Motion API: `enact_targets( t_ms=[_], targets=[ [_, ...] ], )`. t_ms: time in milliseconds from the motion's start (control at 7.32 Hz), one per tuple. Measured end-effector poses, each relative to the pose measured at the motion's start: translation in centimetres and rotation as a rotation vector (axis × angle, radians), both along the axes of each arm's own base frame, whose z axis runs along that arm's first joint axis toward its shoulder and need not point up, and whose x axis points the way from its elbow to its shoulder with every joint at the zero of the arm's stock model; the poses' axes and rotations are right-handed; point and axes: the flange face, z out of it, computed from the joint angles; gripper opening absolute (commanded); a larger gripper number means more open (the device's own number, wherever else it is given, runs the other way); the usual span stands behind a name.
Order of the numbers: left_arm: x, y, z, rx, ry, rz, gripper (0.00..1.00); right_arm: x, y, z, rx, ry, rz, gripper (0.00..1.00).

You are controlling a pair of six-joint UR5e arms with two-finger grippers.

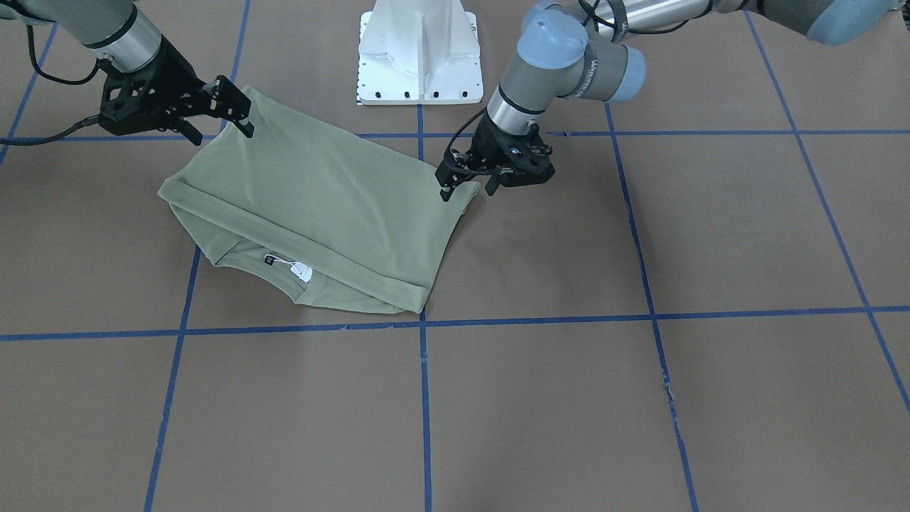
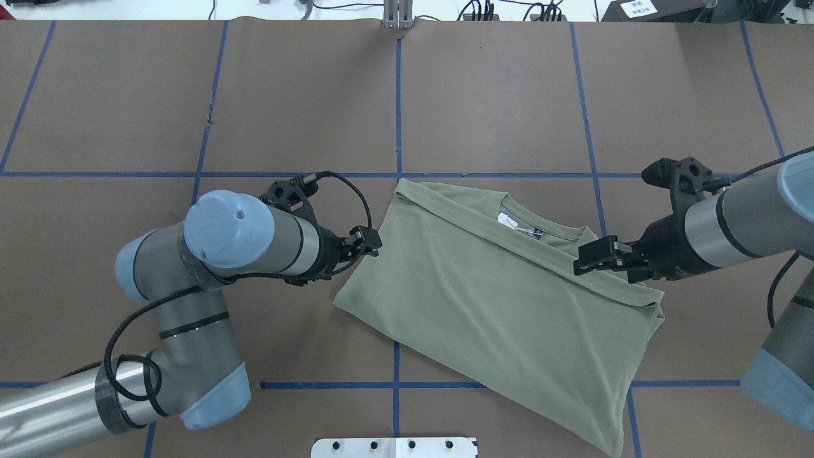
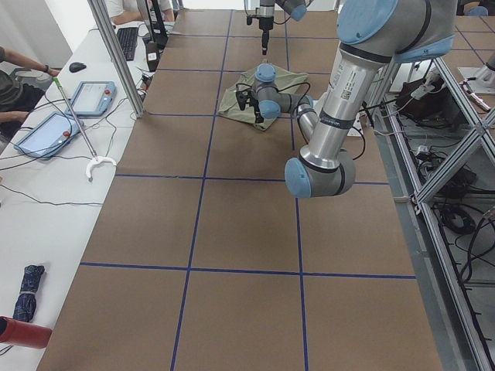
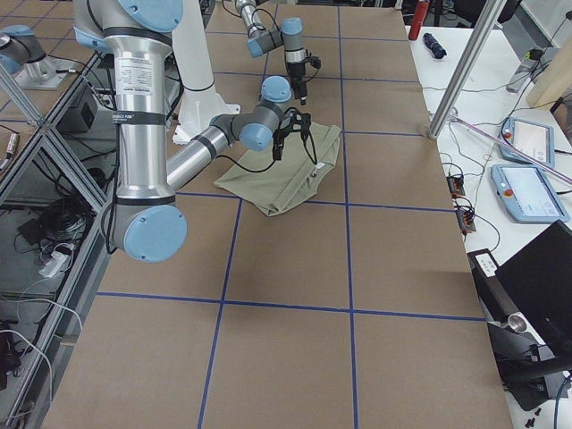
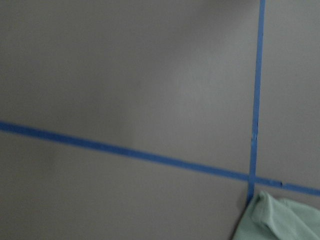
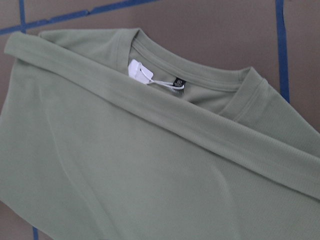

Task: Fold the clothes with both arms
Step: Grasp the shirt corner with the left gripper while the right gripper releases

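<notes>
The sage-green shirt (image 1: pixel 320 199) (image 2: pixel 496 299) lies folded flat on the brown table, its collar with white tag (image 1: pixel 300 270) (image 6: pixel 137 70) peeking out under the folded-over layer. My left gripper (image 1: pixel 467 190) (image 2: pixel 365 247) hovers at the shirt's corner nearest the left arm, fingers apart, holding nothing. My right gripper (image 1: pixel 219 133) (image 2: pixel 601 267) stands open well above the opposite folded edge, beside the collar. The left wrist view shows only a shirt corner (image 5: pixel 280 220) on bare table. Fabric fills the right wrist view. In the side views the shirt (image 3: pixel 236 104) (image 4: pixel 286 179) sits between both arms.
The white pedestal base (image 1: pixel 419 57) (image 2: pixel 394 447) stands on the robot's side of the shirt. Blue tape lines (image 2: pixel 397 108) grid the table. Tablets (image 3: pixel 93 97) (image 4: pixel 527 192) and a person's arm lie on the side bench beyond the table's far edge.
</notes>
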Motion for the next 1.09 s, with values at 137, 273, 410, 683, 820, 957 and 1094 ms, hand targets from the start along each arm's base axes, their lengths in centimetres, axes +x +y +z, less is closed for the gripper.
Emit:
enact_targets(
  t_ms=[137,273,410,683,820,957,1094],
  targets=[
    [2.3,3.4,0.3,-0.028,-0.005,0.005,0.96,0.6,-0.9,-0.4,0.004,-0.007,0.022,1.00],
    [3.3,4.9,0.6,-0.039,-0.012,0.002,0.94,0.8,-1.3,-0.4,0.004,-0.007,0.030,1.00],
    [3.5,5.0,0.8,-0.047,-0.023,-0.006,0.94,0.8,-1.5,-0.4,0.004,-0.008,0.033,1.00],
    [3.1,3.7,1.4,-0.059,-0.055,-0.035,0.93,0.8,-1.5,-0.4,0.004,-0.009,0.034,1.00],
    [3.0,2.8,2.0,-0.064,-0.071,-0.051,0.91,0.8,-1.5,-0.4,0.004,-0.009,0.032,1.00],
    [3.1,2.3,2.4,-0.068,-0.082,-0.057,0.84,0.8,-1.5,-0.4,0.003,-0.010,0.032,1.00],
    [3.2,2.1,2.6,-0.069,-0.087,-0.059,0.58,0.8,-1.5,-0.4,0.003,-0.010,0.032,1.00]
  ],
)
